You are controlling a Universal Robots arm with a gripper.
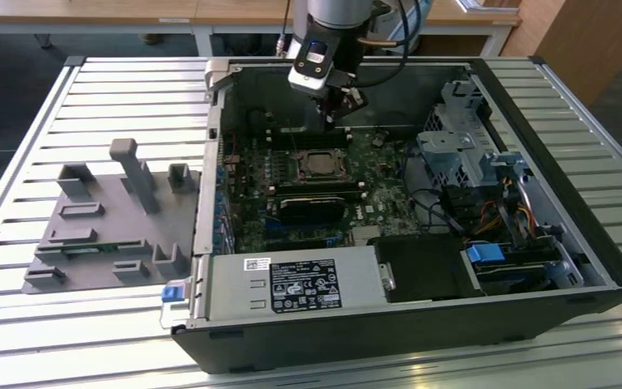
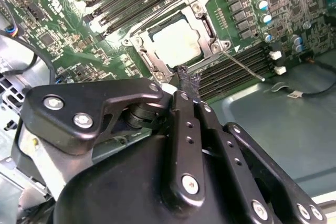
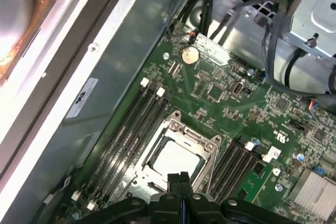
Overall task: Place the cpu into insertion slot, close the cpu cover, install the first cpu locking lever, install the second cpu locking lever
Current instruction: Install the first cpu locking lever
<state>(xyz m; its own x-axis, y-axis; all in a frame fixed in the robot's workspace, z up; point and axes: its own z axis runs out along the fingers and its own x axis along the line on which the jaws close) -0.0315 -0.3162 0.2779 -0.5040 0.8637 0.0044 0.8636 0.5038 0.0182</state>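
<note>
The cpu (image 2: 176, 40) lies flat in the socket on the green board, its pale metal top showing through the window of the cpu cover (image 2: 209, 22). The cover lies down around it, and the insertion slot underneath is hidden. One thin locking lever (image 2: 241, 65) sticks out sideways from a corner of the socket, over the memory slots. My gripper (image 2: 186, 80) is shut with nothing between its fingers, its tips just off the socket's edge. In the exterior view the gripper (image 1: 340, 113) hangs above the board, behind the cpu (image 1: 317, 164). In the first wrist view the shut fingertips (image 3: 180, 179) sit beside the cover (image 3: 185, 129).
Long black memory slots (image 3: 126, 129) flank the socket on both sides. The case's back wall (image 1: 289, 85) is close behind the gripper. A drive cage with cables (image 1: 468, 154) fills the exterior view's right. The power supply (image 1: 289, 284) sits in front, and a grey fixture (image 1: 117, 219) is on the table.
</note>
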